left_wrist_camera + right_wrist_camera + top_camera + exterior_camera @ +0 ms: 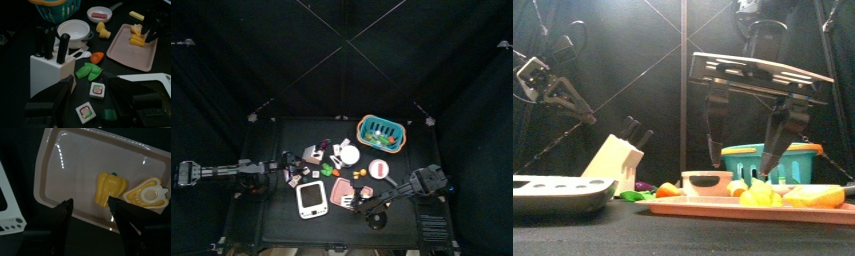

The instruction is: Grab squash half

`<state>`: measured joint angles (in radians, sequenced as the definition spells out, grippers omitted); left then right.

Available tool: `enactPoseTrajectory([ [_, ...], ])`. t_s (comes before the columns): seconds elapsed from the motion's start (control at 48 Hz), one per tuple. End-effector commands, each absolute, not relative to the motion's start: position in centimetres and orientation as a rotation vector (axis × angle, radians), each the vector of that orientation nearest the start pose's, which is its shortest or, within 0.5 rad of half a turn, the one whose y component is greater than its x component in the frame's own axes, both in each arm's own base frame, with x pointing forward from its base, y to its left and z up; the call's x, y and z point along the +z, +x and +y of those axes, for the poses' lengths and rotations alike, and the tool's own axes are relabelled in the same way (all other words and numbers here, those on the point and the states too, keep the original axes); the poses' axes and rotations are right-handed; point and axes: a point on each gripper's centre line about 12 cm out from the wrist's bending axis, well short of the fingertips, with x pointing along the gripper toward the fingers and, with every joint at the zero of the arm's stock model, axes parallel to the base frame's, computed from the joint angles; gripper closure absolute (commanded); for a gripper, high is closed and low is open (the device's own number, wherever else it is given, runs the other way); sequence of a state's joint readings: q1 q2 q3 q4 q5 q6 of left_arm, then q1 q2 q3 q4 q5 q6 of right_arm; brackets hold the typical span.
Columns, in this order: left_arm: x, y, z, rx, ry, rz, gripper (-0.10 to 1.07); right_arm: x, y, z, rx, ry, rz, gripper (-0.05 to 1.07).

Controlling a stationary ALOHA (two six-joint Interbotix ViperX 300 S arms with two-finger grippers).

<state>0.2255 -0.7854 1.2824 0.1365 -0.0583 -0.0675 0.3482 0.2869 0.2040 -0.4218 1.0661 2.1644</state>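
Observation:
The squash half [110, 189] is yellow with a small stem and lies on the pink tray [73, 173], next to a yellow piece [151, 193]. My right gripper [95, 213] hangs open just above the tray, and its jaws stand wide apart, the squash half lying just beyond the gap between them. In the front view the right gripper [751, 150] hangs over the tray [700, 208] and touches none of the yellow pieces [762, 193]. My left gripper [93, 100] is open and holds nothing, at the table's left side near the knife block [50, 67].
A teal basket [381, 130] stands at the back right. A white bowl [73, 30], green peppers [89, 73], a carrot [98, 57] and sushi pieces [98, 91] lie between the knife block and the tray. A white toy cooktop sits at the front.

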Motion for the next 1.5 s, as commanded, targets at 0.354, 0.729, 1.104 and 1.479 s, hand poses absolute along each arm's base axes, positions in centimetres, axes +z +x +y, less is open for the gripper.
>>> enactPoseTrajectory([
  [0.354,19.1,19.8,4.1,0.182,0.023,0.447,0.11,14.5,40.5,10.4,-1.314,1.083,0.845,0.02],
  [0.729,19.0,19.8,4.1,0.182,0.02,0.448,0.11,12.4,40.3,9.6,-1.278,1.101,0.853,0.02],
  [1.104,18.8,19.7,4.0,0.181,0.02,0.455,0.11,11.2,40.4,8.7,-1.256,1.097,0.847,0.02],
  [1.479,18.7,19.6,4.1,0.182,0.019,0.458,0.11,10.8,40.2,7.7,-1.263,1.075,0.855,0.06],
])
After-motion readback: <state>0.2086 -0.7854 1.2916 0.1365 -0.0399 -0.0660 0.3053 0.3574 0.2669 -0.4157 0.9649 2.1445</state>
